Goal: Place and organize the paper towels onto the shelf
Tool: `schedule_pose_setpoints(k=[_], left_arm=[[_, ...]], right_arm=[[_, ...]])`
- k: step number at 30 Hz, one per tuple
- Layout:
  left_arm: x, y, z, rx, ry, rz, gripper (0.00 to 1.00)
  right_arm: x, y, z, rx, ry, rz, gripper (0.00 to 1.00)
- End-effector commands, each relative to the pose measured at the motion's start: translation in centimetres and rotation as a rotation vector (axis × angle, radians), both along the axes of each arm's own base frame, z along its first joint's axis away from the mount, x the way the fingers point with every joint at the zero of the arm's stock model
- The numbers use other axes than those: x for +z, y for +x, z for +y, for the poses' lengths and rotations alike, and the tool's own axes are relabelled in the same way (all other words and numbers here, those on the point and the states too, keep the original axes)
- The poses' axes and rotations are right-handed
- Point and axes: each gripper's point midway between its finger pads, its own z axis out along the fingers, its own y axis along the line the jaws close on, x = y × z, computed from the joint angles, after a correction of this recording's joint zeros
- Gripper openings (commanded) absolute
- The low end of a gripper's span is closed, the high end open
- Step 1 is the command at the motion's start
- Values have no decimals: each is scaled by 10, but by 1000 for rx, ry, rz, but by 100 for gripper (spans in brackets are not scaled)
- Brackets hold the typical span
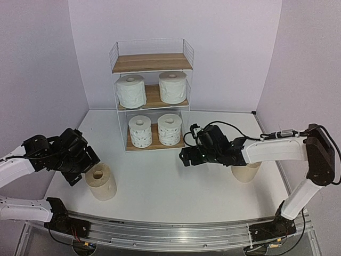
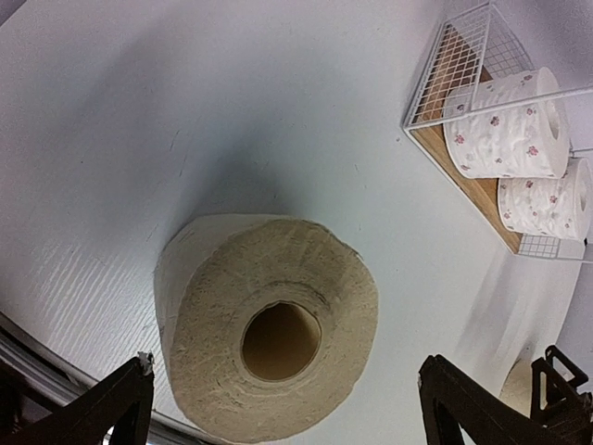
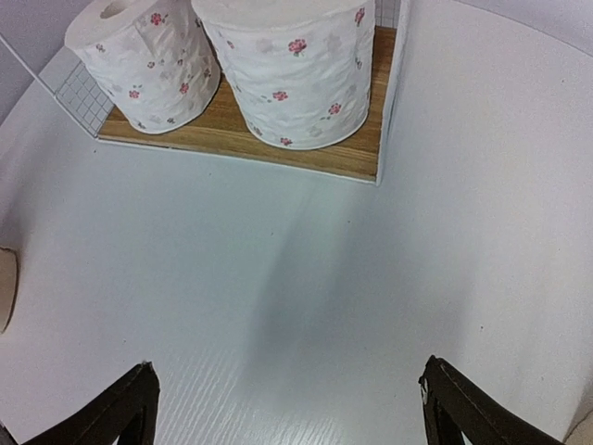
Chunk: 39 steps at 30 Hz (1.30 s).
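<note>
**gearhead_42:** What's the left claw (image 2: pixel 283 371) up to?

**benchrat:** Its fingers are spread wide and nothing's pinched. It hangs over a tan paper towel roll (image 2: pixel 213 306), which stands on end with the core hole facing up. In the wrist view the roll shows right between the two fingertips. Neither finger is touching it. That roll is on the bench (image 1: pixel 176 194), near the front-left corner.

**gearhead_42:** And the right claw (image 3: pixel 287 371)?

**benchrat:** Same deal, fingers wide apart and gripping nothing, with just the white bench top between them. It's around mid-bench, low, and aimed at the bottom board of the shelf (image 1: pixel 152 63), near that board's right front corner.

**gearhead_42:** Where's everything else?

**benchrat:** The shelf sits at the middle of the far edge. Two flower-print rolls (image 1: pixel 140 130) stand upright side by side on its bottom tier, nearly touching. Two plain white rolls (image 1: pixel 131 90) are on the middle tier with a gap between them. A second tan roll (image 1: pixel 246 173) stands near the right edge of the bench, with its top hidden behind the right arm (image 1: pixel 272 149).
</note>
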Motion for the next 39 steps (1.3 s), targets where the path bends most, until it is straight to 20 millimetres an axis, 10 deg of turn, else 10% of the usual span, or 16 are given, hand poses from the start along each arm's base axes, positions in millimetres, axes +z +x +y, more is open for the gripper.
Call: schedule_pose_setpoints(k=[1,17,25,32,39], left_arm=[[-11,-16,12,48,-5,60,100],[-51,-35,19,69,5,160,88],[-58,-13,1,37,-26,88,80],[-59,3,-9,44,2,78,48],[-15,22,-45,-90,-90,5,14]], right_arm=[[13,-6,2,3,87,36,94],[13,-7,-1,-1,100,40,93],[13,-9,4,23,110,53,92],[29,-43,38,396,157,-8,88],[51,-84,63,774,182,-176,89]])
